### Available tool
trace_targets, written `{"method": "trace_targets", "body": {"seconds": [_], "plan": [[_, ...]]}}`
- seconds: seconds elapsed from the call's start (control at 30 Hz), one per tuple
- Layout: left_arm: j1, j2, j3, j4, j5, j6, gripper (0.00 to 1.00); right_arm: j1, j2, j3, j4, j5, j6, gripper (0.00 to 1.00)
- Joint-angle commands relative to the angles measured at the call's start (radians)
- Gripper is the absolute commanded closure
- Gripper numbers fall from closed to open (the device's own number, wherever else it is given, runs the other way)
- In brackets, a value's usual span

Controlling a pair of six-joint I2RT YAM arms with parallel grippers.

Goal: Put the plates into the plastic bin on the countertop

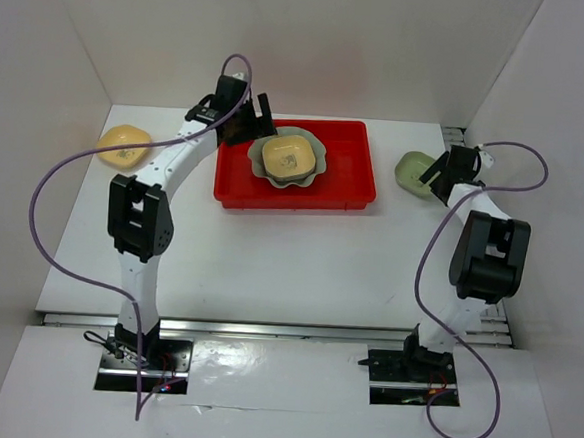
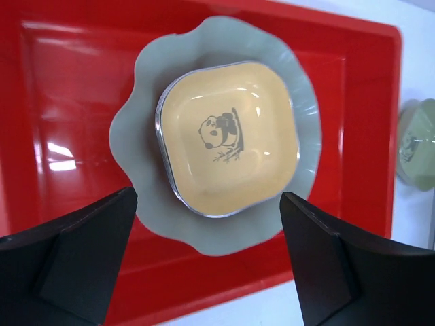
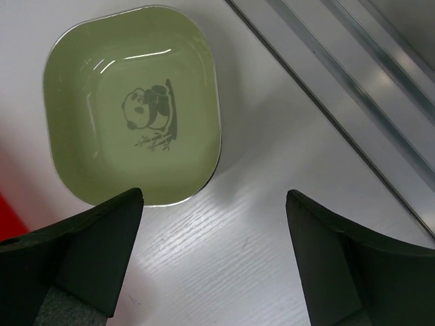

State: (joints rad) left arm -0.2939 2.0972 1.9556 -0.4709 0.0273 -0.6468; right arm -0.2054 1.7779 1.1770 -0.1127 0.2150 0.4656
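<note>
The red plastic bin [image 1: 345, 173] sits at the back middle of the white countertop [image 1: 298, 270]. In it lies the large pale-green scalloped dish [image 1: 314, 165] with a yellow-orange panda dish [image 1: 287, 158] stacked in it; both show in the left wrist view, the scalloped dish [image 2: 143, 136] under the yellow-orange dish [image 2: 228, 136]. My left gripper [image 2: 207, 255] is open and empty above the bin's back left part. A light green panda dish [image 3: 132, 102] lies on the countertop right of the bin. My right gripper [image 3: 214, 261] is open and empty just beside it. Another yellow-orange dish [image 1: 124, 146] lies at far left.
White walls enclose the countertop on three sides. A metal rail [image 3: 353, 102] runs along the right edge near the light green dish. Purple cables [image 1: 47, 212] loop from both arms.
</note>
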Motion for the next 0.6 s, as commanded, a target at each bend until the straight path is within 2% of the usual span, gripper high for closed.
{"method": "trace_targets", "body": {"seconds": [0.0, 0.07, 0.3, 0.33, 0.37, 0.43, 0.5, 0.57], "plan": [[-0.031, -0.121, 0.041, -0.044, -0.088, 0.059, 0.00, -0.002, 0.035, 0.071, 0.062, 0.034, -0.007, 0.09], [-0.031, -0.166, 0.051, -0.095, -0.107, 0.059, 0.00, -0.002, 0.078, 0.104, 0.030, 0.067, -0.007, 0.15], [-0.031, -0.284, 0.097, -0.262, -0.219, 0.059, 0.00, -0.002, 0.189, 0.193, -0.050, 0.112, -0.007, 0.21], [-0.031, -0.314, 0.097, -0.271, -0.219, 0.049, 0.00, -0.002, 0.199, 0.206, -0.059, 0.112, 0.004, 0.27], [0.004, -0.330, 0.076, -0.272, -0.202, 0.049, 0.00, -0.002, 0.219, 0.207, -0.059, 0.112, 0.004, 0.28], [0.042, -0.357, 0.036, -0.294, -0.176, 0.027, 0.00, 0.009, 0.236, 0.207, -0.068, 0.112, 0.014, 0.39], [0.091, -0.387, 0.010, -0.304, -0.159, 0.018, 0.00, 0.009, 0.261, 0.217, -0.088, 0.112, 0.015, 0.39], [0.125, -0.397, -0.024, -0.313, -0.150, 0.018, 0.00, 0.009, 0.285, 0.227, -0.099, 0.121, 0.015, 0.46]]}}
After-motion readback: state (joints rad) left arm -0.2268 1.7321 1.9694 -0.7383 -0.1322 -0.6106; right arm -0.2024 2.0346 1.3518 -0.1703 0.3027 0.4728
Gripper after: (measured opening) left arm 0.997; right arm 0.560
